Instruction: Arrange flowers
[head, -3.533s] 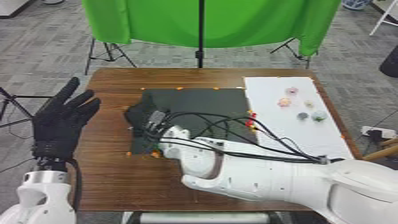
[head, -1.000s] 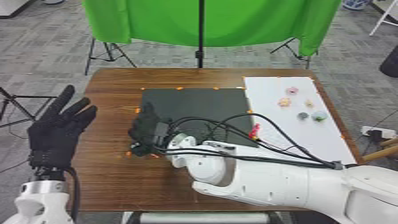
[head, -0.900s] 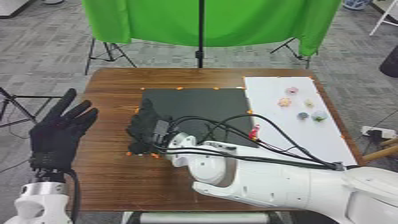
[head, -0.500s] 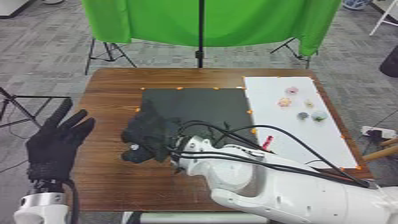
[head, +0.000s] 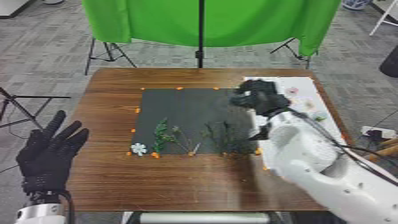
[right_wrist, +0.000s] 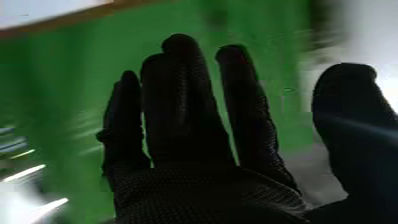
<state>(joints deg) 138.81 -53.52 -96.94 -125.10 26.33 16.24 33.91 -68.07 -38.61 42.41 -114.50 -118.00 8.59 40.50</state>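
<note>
Right hand (head: 259, 98), open and empty, above where black mat (head: 191, 107) meets white sheet (head: 271, 84). Left hand (head: 46, 159) open beside the wooden surface (head: 178, 185). Green sprigs (head: 161, 136) on the mat, white flower (head: 139, 148) at its near left corner; pale flowers (head: 320, 115) on the sheet.

High, downward head view; close wrist view; green cloth (head: 253, 25) in both.

Stems (head: 161, 135) on mat (head: 191, 107), flower (head: 139, 148) at its near-left corner, blossoms (head: 292, 91) on right-hand sheet (head: 282, 82)
</note>
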